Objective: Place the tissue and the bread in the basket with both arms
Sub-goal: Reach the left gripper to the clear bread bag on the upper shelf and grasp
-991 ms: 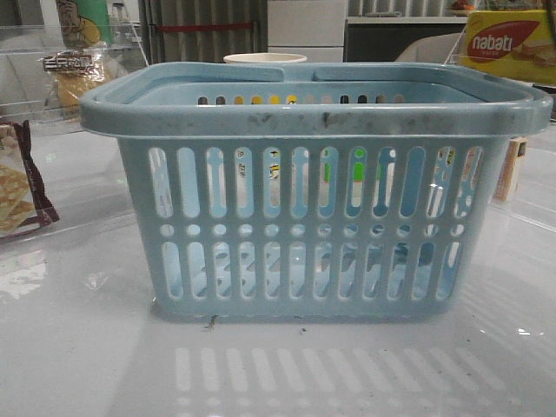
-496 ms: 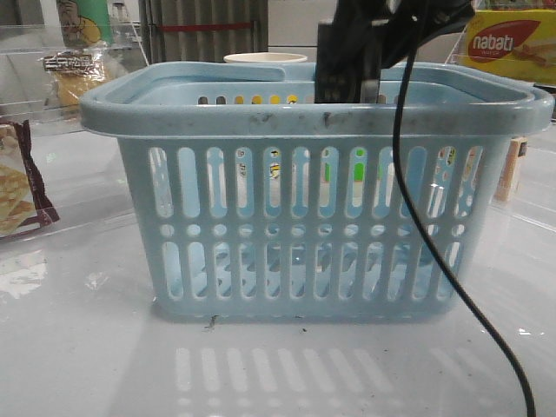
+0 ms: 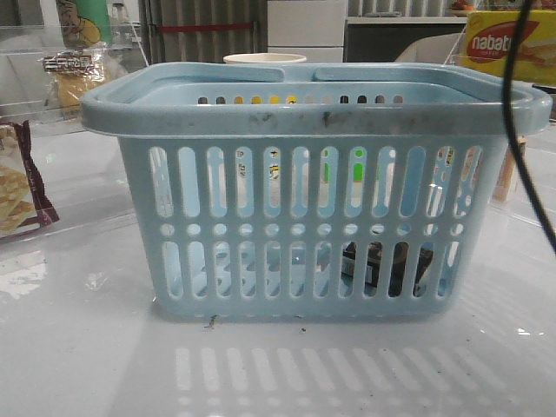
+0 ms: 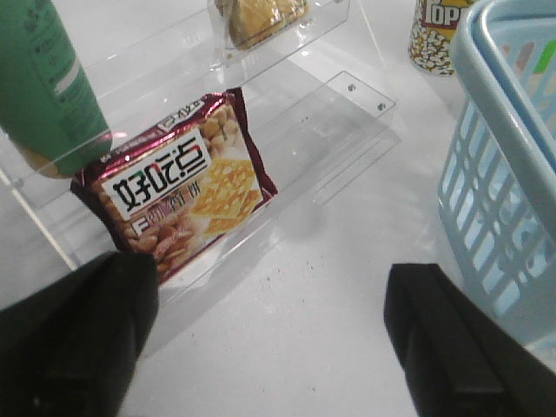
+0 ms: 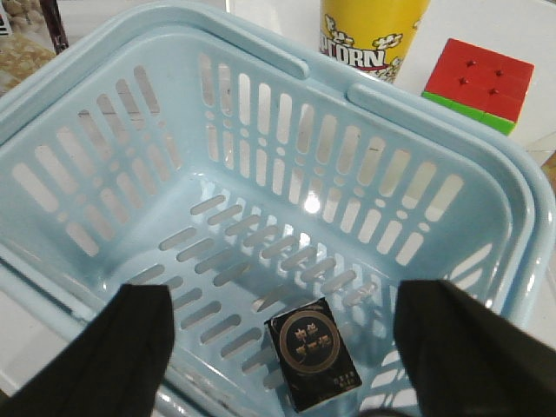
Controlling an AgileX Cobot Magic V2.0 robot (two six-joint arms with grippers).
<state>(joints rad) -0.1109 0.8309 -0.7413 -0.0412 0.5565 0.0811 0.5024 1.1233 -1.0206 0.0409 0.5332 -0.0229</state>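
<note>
1. The tissue, a black pack with a round gold emblem, lies flat on the floor of the basket, near one corner.
2. The right gripper hangs above it, fingers spread wide and empty.
3. The bread sits on a clear shelf, well apart from the basket.
4. The left gripper hovers with fingers spread over the table, near a red cracker packet printed with Chinese characters.
5. Behind the basket stand a yellow cup reading "CORN" and a "nabati" box.

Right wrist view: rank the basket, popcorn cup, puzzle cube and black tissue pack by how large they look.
1. Basket, by far.
2. Popcorn cup, though cut off at the frame edge.
3. Puzzle cube and tissue pack look similar; the pack is nearer the camera, so unranked.
</note>
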